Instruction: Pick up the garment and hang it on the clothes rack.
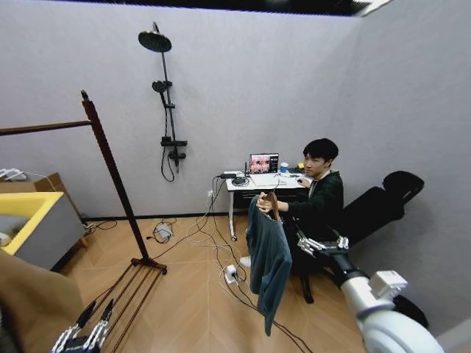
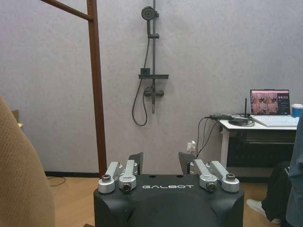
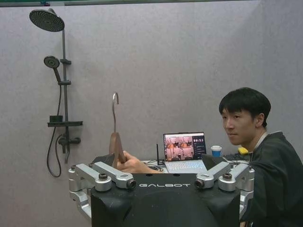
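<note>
Head view shows the garment point(image 1: 268, 261) hanging long-axis downward on its hanger point(image 1: 273, 204), held up by a person's hand point(image 3: 135, 165) just ahead of the right hand point(image 1: 321, 244), whose fingers stand spread and empty (nothing gripped yet). The left hand point(image 1: 82, 337), also open, idles low near the clothes rack point(image 1: 110, 162), so the right arm is far nearer.

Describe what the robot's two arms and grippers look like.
The right arm is a white rounded shell with a black joint section near the wrist. Both the right gripper and the left gripper have silver metal linkage fingers with bolt heads, mounted on a black housing lettered GALBOT in white.
</note>
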